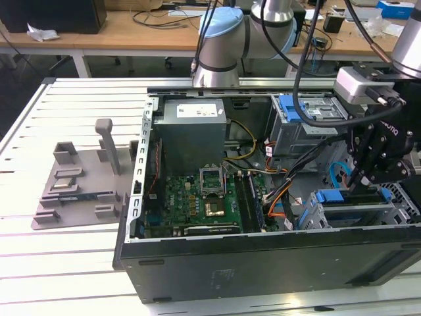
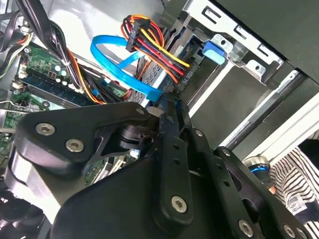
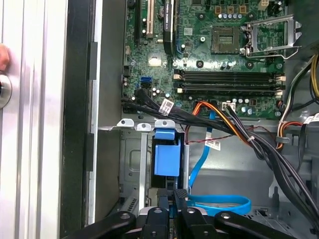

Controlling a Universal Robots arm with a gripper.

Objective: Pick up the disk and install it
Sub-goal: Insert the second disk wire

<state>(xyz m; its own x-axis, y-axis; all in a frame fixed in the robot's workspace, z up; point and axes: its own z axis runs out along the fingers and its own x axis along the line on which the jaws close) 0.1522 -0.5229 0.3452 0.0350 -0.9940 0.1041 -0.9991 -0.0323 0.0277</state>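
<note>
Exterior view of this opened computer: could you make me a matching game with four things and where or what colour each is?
1 motherboard
2 power supply
3 tray
4 hand

A grey, on the table outside the case
B black, above the drive cage at the exterior view's right
C green, flat in the case
D grey box, white sticker

Pairs: 1-C, 2-D, 3-A, 4-B

White slatted worktable (image 1: 39, 131) fills the foreground, lit pretty bright. Behind it, up at 12 o'clock, a long wooden bench (image 1: 131, 29) on white legs, cluttered with cables, and a dark cabinet (image 1: 52, 14) sits at 10 o'clock.
</note>
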